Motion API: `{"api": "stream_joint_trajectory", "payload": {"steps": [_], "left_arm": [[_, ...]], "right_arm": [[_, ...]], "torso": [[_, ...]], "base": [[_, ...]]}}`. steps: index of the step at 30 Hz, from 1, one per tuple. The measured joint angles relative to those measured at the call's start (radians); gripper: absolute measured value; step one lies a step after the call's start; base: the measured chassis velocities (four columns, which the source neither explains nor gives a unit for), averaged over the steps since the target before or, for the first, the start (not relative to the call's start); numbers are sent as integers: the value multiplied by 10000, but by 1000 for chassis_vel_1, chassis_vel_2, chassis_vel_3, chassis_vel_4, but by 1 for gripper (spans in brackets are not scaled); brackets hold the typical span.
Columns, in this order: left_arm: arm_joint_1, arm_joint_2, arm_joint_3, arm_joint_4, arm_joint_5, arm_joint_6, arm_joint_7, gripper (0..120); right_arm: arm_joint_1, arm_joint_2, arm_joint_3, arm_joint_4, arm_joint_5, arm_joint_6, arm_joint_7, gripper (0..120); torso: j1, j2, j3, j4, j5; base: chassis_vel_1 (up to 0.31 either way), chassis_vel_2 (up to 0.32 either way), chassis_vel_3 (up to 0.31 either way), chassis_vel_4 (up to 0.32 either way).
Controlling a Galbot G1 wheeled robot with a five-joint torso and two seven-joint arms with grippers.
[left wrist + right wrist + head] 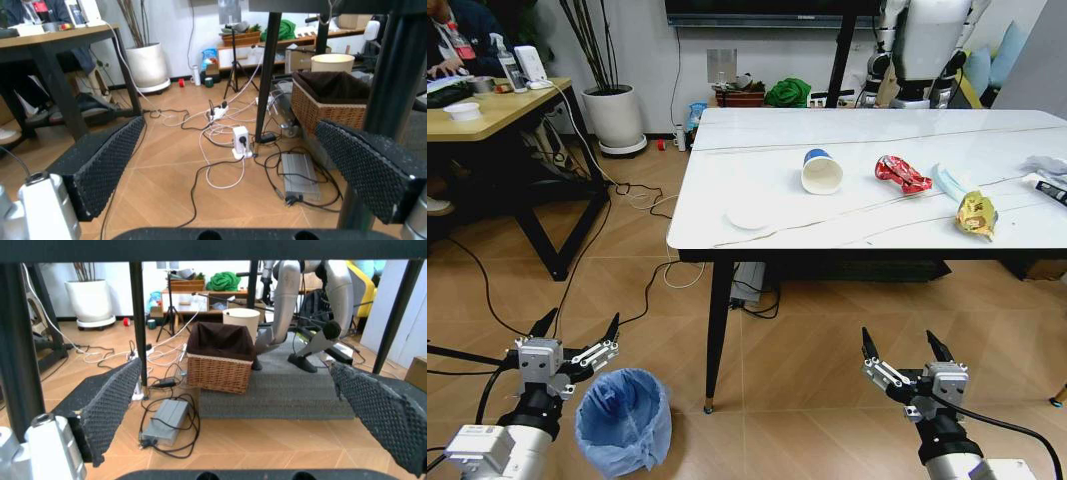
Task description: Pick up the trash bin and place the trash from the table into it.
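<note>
The trash bin (624, 420), lined with a crinkly light-blue bag, stands on the floor at the lower left, beside the table's front-left leg. My left gripper (580, 322) hangs open just above and left of its rim. My right gripper (899, 341) is open too, low over the floor in front of the table (707, 225). On the marble top lie a white disc (747, 217), a blue-rimmed paper cup (821, 172) on its side, a red wrapper (901, 174), a pale blue mask (949, 183), a yellow wrapper (977, 214) and crumpled white paper (1045, 165).
A wooden desk (487, 110) and a white plant pot (614, 115) stand at the back left. Cables (220, 150) and a power strip (240, 142) trail over the floor under the table. A wicker basket (220, 360) and a beige wastebasket (240, 317) sit beyond.
</note>
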Motion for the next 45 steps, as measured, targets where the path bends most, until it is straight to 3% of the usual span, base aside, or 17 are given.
{"api": "stream_joint_trajectory", "payload": {"steps": [45], "left_arm": [[65,-18,-20,106,169,-129,142,100]], "right_arm": [[-12,0,-36,-59,-75,144,2,100]], "torso": [[-608,-1791,-1182,0,0]], "base": [[0,0,0,0]]}}
